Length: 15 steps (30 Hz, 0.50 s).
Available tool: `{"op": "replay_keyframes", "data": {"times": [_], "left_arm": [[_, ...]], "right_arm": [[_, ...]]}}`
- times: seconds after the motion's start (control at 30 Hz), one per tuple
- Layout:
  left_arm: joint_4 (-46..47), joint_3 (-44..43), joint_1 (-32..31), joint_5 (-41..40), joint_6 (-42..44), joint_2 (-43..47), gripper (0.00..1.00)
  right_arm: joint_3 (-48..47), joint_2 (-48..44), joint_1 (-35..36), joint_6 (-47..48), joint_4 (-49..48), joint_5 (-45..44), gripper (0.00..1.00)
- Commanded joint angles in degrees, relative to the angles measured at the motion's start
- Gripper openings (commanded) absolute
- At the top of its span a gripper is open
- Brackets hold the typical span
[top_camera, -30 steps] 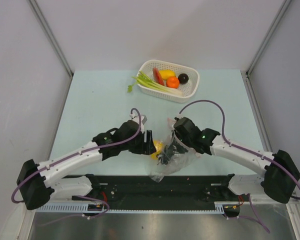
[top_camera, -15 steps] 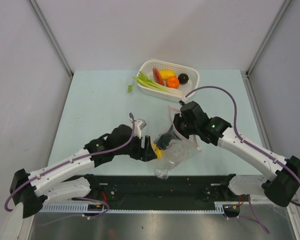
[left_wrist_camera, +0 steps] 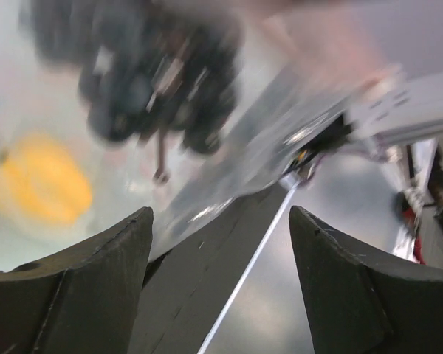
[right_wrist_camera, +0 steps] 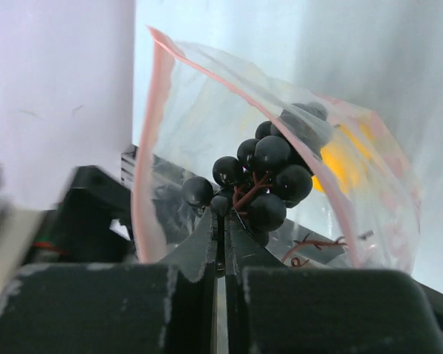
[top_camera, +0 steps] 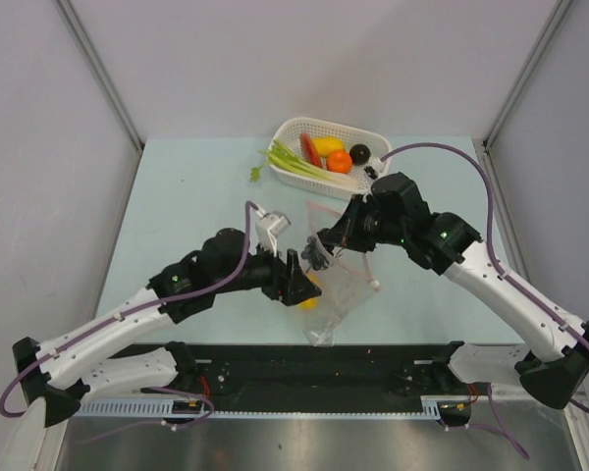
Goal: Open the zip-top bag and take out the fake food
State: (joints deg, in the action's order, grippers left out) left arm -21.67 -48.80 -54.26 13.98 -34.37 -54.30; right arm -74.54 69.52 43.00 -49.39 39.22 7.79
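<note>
We judge the clear, crinkly zip-top bag [top_camera: 342, 289] hanging over the pale table [top_camera: 196, 196] light, limp and slippery, best pinched at its pink zip strip [right_wrist_camera: 149, 147]; the left pincer [left_wrist_camera: 220, 214] gapes wide, while the right pincer [right_wrist_camera: 221, 217] is closed on the dark grape bunch [right_wrist_camera: 269, 173].

From my console I see the zip-top bag [right_wrist_camera: 184, 110] clear, edged with a pink strip; inside it a black berry cluster [right_wrist_camera: 269, 173] on reddish-brown stems and a yellow piece [left_wrist_camera: 48, 188]; the white perforated basket [top_camera: 293, 128] holds red, yellow, orange, dark and green-white fake food [top_camera: 339, 162]; the table [top_camera: 191, 196] is pale mint.
</note>
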Motion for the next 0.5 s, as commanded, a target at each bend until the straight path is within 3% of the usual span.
{"op": "replay_keyframes", "data": {"times": [0.0,0.13,0.23,0.33,0.47], "left_arm": [[2.61,-12.01,-0.23,-1.66,1.32,1.75,0.80],[-6.78,-23.32,-0.06,-12.70,-1.30,-2.55,0.80],[-18.99,-31.15,0.64,-18.18,-4.81,-8.43,0.79],[-27.62,-35.74,1.09,-19.94,-7.19,-14.15,0.73],[-29.48,-35.50,1.17,-23.11,-9.22,-15.48,0.65]], "right_arm": [[-5.43,-2.72,2.25,2.18,0.59,-1.20,0.00],[-6.93,-2.63,4.10,3.85,1.64,-2.96,0.00],[-8.68,-2.10,5.42,4.82,2.52,-4.62,0.00],[-10.53,-1.49,7.00,6.14,3.75,-6.46,0.00],[-11.15,-1.40,8.15,6.58,4.28,-7.44,0.00]]}}
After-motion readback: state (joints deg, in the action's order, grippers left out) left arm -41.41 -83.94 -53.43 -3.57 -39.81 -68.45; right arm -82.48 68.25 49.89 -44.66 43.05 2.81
